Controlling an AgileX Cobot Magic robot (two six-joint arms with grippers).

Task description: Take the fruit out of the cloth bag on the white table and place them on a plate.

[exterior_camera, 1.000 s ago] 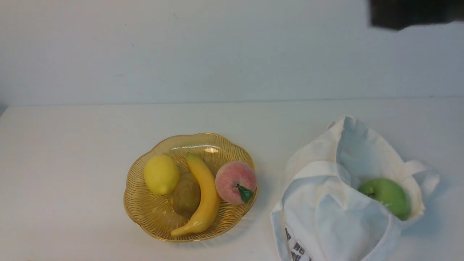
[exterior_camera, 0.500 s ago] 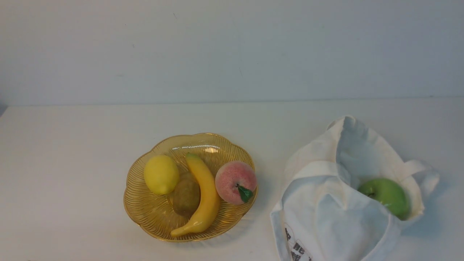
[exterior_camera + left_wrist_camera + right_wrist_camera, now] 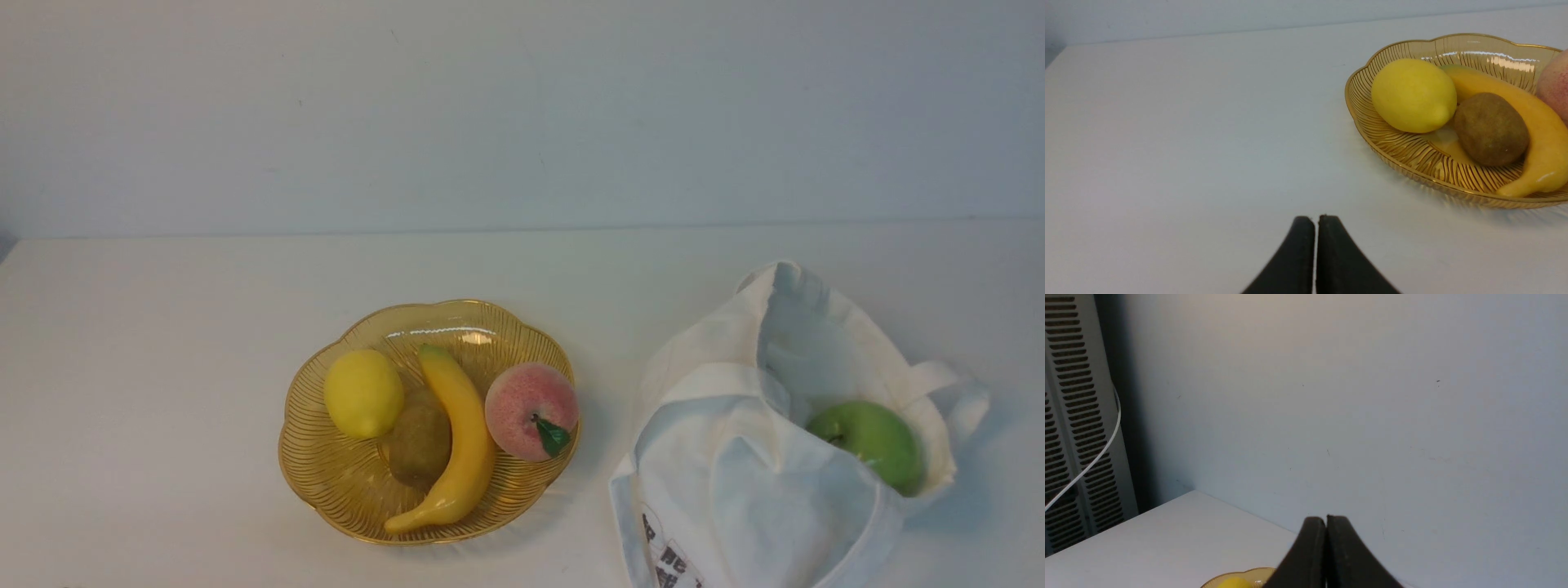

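The pink-red peach (image 3: pixel 531 411) with a green leaf lies in the amber plate (image 3: pixel 351 490) on the white table (image 3: pixel 163 343). The green apple (image 3: pixel 869 441) sits in the open mouth of the white cloth bag (image 3: pixel 735 490) at the right. Neither gripper shows in the front view. My left gripper (image 3: pixel 1316 218) is shut and empty, low over the table, apart from the plate (image 3: pixel 1412 157); the peach's edge (image 3: pixel 1555 81) shows there. My right gripper (image 3: pixel 1326 518) is shut and empty, raised high and facing the wall, with the plate's rim (image 3: pixel 1249 573) far below it.
The plate also holds a lemon (image 3: pixel 362 393), a brown kiwi (image 3: pixel 419 445) and a banana (image 3: pixel 457 457). The bag's strap handles (image 3: pixel 939 380) lie by the apple. A grey vented unit (image 3: pixel 1069 437) with a white cable stands beyond the table's corner.
A dark part of the right arm at the top right of the front view one second ago has left the view. The fruit, plate and bag have not moved.
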